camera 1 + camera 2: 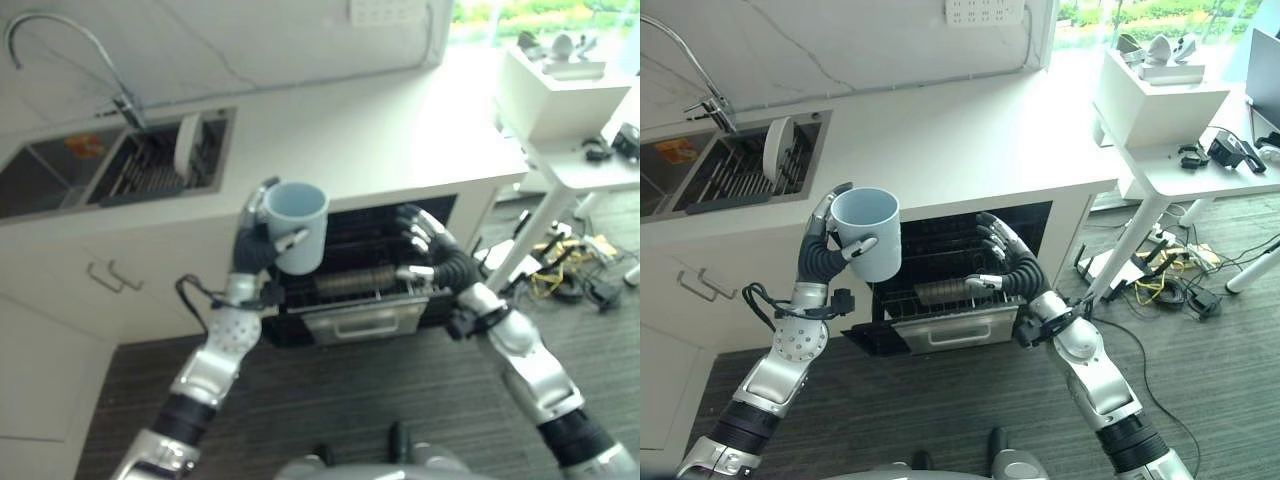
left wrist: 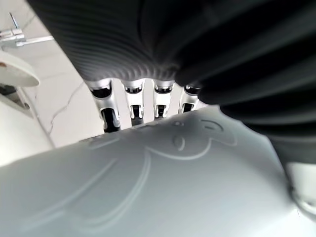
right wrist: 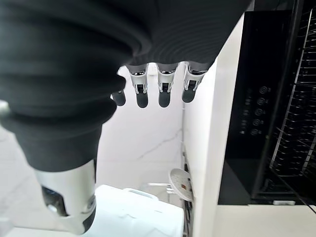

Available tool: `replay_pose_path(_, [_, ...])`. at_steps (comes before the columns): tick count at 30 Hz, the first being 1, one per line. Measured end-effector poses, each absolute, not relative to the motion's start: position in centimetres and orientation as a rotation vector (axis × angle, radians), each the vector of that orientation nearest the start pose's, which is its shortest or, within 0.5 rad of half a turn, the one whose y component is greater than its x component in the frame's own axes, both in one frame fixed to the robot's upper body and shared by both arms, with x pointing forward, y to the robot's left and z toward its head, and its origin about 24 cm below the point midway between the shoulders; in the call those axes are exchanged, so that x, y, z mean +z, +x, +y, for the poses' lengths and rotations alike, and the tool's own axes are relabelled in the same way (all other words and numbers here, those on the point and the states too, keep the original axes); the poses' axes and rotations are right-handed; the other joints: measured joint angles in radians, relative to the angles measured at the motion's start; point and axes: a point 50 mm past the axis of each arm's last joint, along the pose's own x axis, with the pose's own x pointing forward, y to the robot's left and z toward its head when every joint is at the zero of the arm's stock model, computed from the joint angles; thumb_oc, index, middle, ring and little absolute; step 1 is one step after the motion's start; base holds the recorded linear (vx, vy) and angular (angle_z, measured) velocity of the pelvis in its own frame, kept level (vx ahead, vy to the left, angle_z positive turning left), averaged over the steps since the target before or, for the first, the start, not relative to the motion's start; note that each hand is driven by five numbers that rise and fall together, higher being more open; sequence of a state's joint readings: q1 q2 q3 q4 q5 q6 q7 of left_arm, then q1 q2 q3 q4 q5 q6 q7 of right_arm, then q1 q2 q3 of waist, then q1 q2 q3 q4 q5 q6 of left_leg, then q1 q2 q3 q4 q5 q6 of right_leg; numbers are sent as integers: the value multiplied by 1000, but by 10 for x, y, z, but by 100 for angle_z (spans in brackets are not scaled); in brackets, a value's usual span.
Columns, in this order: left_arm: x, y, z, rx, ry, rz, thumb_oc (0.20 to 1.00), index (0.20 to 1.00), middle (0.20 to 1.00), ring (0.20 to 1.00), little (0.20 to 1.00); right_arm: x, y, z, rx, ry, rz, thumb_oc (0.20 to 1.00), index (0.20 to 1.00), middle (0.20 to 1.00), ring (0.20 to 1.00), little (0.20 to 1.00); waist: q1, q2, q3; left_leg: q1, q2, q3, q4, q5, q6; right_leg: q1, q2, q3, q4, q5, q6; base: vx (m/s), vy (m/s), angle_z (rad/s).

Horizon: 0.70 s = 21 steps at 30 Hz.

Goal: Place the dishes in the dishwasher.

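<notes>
Left robot hand grips mug; right robot hand relaxed.

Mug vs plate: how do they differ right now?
The mug is pale blue and held up in the left robot hand; the plate is white and stands on edge in the sink rack. Neither is in the dishwasher yet.

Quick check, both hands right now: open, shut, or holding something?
Left hand: shut on the pale blue mug, held up in front of the open dishwasher.
Right hand: open, fingers relaxed, holding nothing, by the dishwasher opening.
</notes>
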State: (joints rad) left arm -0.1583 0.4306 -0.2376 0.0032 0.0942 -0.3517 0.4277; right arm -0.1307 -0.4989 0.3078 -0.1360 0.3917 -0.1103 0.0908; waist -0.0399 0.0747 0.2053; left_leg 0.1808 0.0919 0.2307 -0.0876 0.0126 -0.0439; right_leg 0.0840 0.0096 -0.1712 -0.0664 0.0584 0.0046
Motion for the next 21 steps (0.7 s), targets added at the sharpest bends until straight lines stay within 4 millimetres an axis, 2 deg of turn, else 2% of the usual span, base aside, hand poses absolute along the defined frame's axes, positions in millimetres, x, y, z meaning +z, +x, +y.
replay_pose_path(2, [114,267,168,81,390,-551,200,200,200,200,200,101,262,-145,455,-102,-196,1000,1000,1000,1000,1000,8,-3,-1,0,-1,-1,0,0,0,3,-1,-1,-6,4,2,5,-3,2])
replay_pose_path(9, [113,267,166,69,400,-550,200,200,200,200,200,96,263,-133,499,-109,-145,1000,1000,1000,1000,1000,21,-44,-28,13,-3,-3,0,-1,1,17,-3,-4,-6,4,2,0,0,0])
replay_pose_path(11, [113,267,166,66,398,-548,200,200,200,200,200,96,264,-128,516,-97,-138,1000,1000,1000,1000,1000,22,-46,-30,13,-5,-3,0,-1,2,17,-5,-4,-6,6,2,0,0,0])
replay_pose_path(14, [109,267,154,4,382,-534,200,200,200,200,200,95,263,-107,604,-60,-127,1000,1000,1000,1000,1000,23,-46,-31,13,-5,-5,0,-1,2,18,-5,-6,-6,9,-2,0,0,0])
replay_pose_path(19, [105,267,147,-28,319,-499,200,200,200,200,200,99,263,-95,649,-4,-132,1000,1000,1000,1000,1000,25,-41,-38,15,-6,-11,0,-1,2,25,-5,-9,-11,15,-9,-2,-1,3])
replay_pose_path(21, [104,266,137,-71,291,-492,200,200,200,200,200,97,263,-90,658,4,-123,1000,1000,1000,1000,1000,25,-36,-56,16,-7,-25,0,-1,2,36,-5,-19,-21,16,-7,4,-15,15])
